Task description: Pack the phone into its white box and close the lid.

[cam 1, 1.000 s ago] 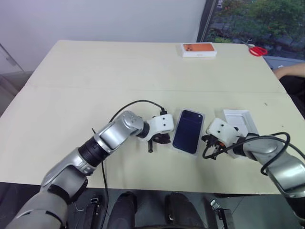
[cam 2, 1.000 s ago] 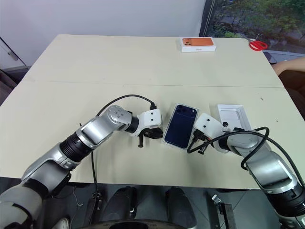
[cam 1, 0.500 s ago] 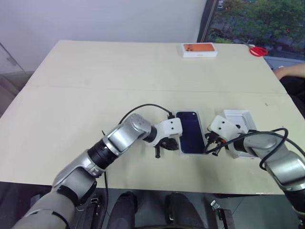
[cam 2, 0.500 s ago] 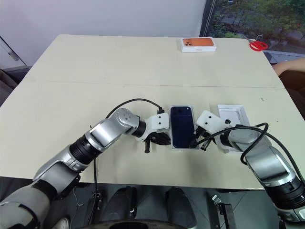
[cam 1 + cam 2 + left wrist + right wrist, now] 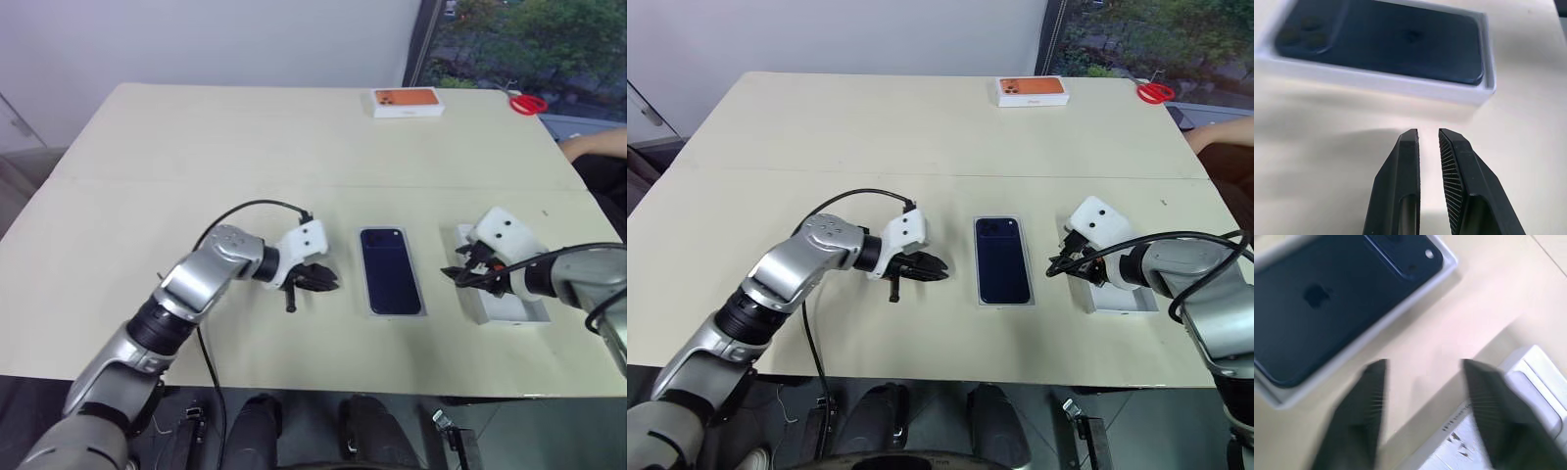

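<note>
Beige table (image 5: 245,147) carried the slim navy smartphone (image 5: 390,270), lying camera-side up in its shallow white cardboard tray (image 5: 1400,88). Left claw (image 5: 1429,147) nearly pressed together, empty; right claw (image 5: 1422,382) spread over what seemed the deeper white lid (image 5: 502,294). Light, stiff card: grip its long walls.

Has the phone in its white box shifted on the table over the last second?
Yes. The phone in the white box has swung from tilted to square with the table edge.
</note>
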Controlling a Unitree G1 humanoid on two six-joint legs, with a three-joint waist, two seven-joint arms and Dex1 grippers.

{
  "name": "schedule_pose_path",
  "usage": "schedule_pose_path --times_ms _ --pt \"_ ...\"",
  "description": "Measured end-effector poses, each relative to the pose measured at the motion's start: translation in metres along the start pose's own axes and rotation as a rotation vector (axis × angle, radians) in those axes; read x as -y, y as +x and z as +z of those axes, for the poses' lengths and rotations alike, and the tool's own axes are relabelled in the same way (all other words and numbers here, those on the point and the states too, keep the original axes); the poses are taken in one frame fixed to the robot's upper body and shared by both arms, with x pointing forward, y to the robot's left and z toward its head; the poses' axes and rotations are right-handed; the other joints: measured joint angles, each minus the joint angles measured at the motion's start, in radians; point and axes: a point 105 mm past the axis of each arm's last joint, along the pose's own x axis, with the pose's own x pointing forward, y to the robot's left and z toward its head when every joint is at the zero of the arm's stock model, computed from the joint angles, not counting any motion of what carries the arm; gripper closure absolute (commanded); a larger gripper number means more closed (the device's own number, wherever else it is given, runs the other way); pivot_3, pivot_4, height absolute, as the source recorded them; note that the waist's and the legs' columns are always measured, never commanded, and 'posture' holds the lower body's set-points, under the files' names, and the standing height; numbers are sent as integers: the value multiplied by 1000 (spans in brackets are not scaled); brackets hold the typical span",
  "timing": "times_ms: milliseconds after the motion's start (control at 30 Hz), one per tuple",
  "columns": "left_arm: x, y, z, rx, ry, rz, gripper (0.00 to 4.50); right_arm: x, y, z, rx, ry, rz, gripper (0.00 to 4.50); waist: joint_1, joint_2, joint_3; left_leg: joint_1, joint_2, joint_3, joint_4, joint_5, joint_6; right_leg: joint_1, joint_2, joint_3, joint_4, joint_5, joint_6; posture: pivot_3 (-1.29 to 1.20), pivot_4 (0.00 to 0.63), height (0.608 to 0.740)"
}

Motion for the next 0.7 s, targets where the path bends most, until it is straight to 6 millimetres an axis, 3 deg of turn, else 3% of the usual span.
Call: schedule_pose_path --times_ms 167,300,533,700 --pt "4 -12 -5 79 63 8 3790 22 -2 -14 -104 230 -108 729 4 0 0 0 0 0 0 0 0 0 0 0 0 0 0 0 150 740" --pt "9 -14 4 173 111 2 3790 20 1 -35 -211 365 -126 729 4 0 0 -1 0 1 0 0 0 -1 -1 0 0 0 0 0 150 740" --pt "23 -13 13 248 133 -50 3790 9 7 -44 -249 487 -108 729 -2 1 0 0 0 0 -1 0 0 -1 0 0 0 0 0 0 150 740" --pt "26 -14 15 271 122 -80 3790 6 13 -44 -225 520 -115 3050 -1 1 -1 -1 0 0 0 0 0 -1 0 0 0 0 0 0 150 740"
